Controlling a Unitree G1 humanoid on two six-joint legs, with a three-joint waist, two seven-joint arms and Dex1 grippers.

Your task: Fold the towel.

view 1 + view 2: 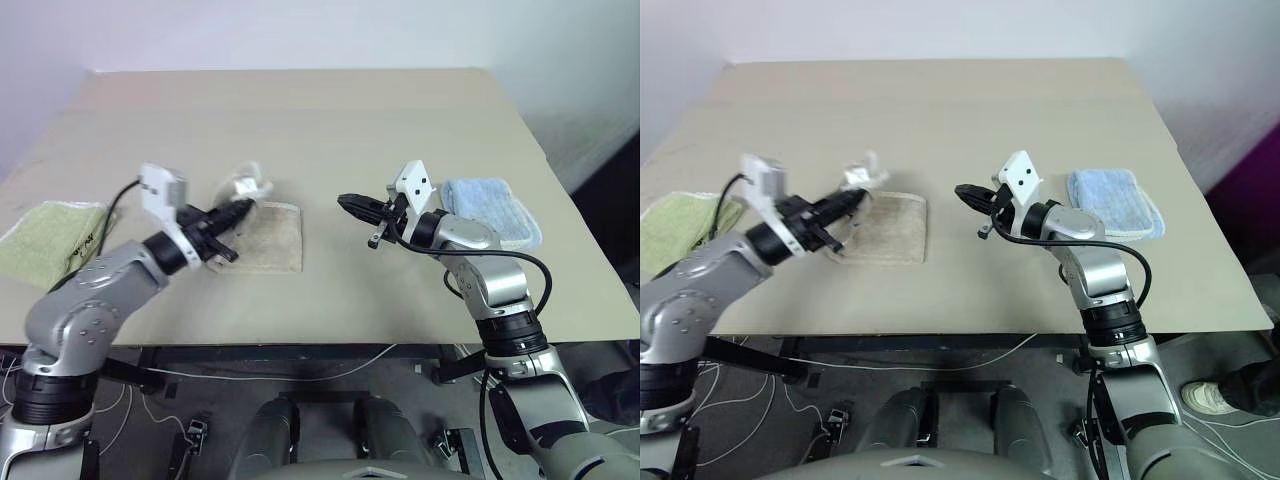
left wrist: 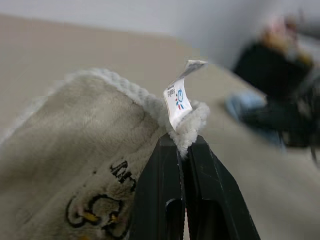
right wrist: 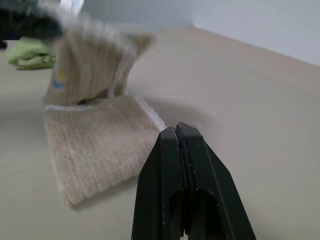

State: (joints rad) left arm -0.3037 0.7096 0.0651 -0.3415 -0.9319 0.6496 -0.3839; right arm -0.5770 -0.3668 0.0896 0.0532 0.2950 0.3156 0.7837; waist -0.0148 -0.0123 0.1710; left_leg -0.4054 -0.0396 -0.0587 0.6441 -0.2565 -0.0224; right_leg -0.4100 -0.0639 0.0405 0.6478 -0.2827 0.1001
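Left fingers (image 2: 184, 150) pinch the towel (image 1: 272, 238) corner aloft; right fingers (image 3: 179, 131) pressed together, empty

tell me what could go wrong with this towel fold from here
The left gripper pinches the towel only at its corded edge by the white tag, so the corner could slip free mid-fold. The right gripper hangs shut and empty beside the towel, so the lower layer may drag or bunch.

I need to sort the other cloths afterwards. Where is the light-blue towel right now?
In the left eye view the light-blue towel lies folded on the table's right side, just behind the right tool, far from the beige towel.
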